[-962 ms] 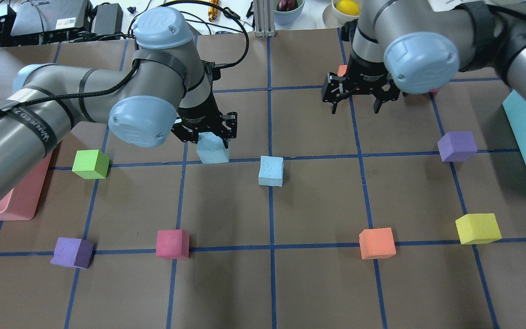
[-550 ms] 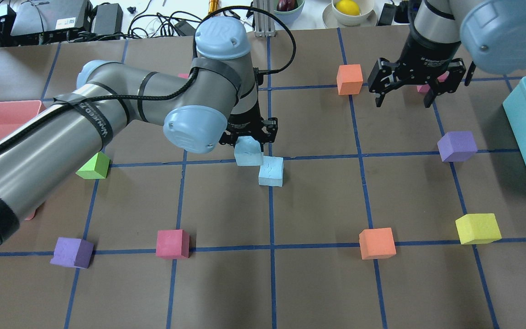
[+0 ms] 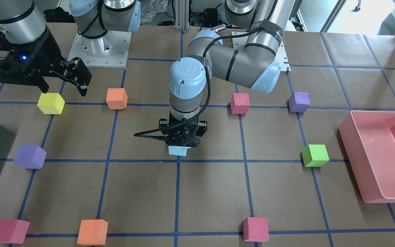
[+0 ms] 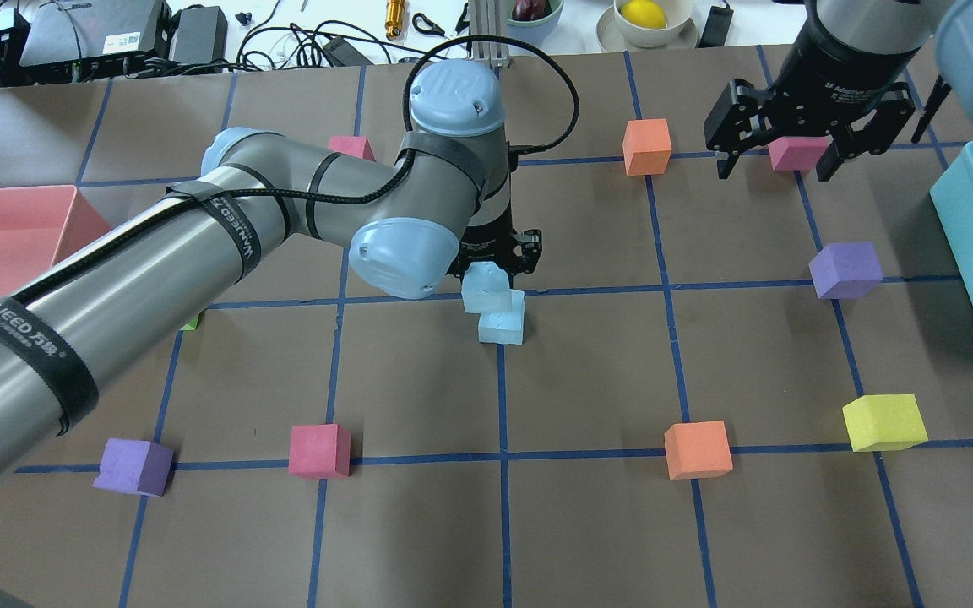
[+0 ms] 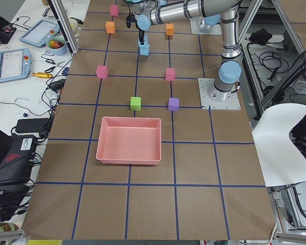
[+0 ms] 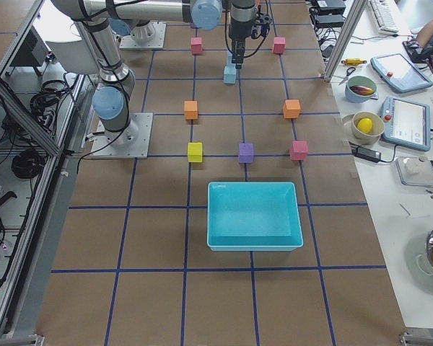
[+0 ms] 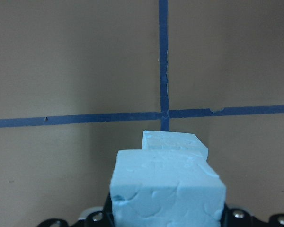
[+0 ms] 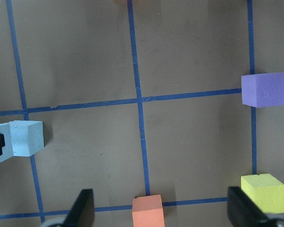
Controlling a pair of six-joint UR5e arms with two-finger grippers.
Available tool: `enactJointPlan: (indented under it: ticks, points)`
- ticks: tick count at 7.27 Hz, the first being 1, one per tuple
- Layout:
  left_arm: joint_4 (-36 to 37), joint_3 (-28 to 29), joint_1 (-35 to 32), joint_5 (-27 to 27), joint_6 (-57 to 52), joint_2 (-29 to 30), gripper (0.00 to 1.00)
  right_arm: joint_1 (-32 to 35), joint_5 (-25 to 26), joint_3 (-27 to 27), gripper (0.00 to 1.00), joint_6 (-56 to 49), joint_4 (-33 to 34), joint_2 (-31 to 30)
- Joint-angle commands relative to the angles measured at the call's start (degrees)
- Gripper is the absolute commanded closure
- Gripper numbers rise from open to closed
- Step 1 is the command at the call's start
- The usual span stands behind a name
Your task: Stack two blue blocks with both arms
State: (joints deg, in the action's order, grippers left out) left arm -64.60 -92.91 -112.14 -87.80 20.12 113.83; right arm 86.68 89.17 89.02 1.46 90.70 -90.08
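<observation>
Gripping one pale sky-blue foam cube (image 4: pixel 485 285), the left arm's (image 4: pixel 284 194) jaws are holding it off-centre over its twin (image 4: pixel 503 328) on the worktop (image 4: pixel 588 523). Centring before lowering is looking wise; the right arm's (image 4: pixel 858 34) jaws are hanging spread, empty.

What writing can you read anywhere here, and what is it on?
"UR": blue joint cap on the left arm.
"JEED", rest unclear: black strap on that arm.
White print on the right gripper: too blurred to read.
</observation>
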Motion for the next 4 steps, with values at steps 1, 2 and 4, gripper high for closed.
enactJointPlan:
  ticks: [1, 2, 4]
  points:
    - [0.09, -0.25, -0.36, 0.0, 0.1, 0.25, 0.98, 0.25, -0.22, 0.01, 0.0, 0.04, -0.78, -1.32]
    - [0.17, -0.25, -0.36, 0.0, 0.1, 0.34, 0.98, 0.33, -0.22, 0.1, 0.0, -0.05, -0.87, -1.41]
    - [0.26, -0.43, -1.15, -0.09, 0.01, 1.13, 0.98, 2.0, 0.48, 0.27, 0.0, -0.05, -3.86, -1.42]
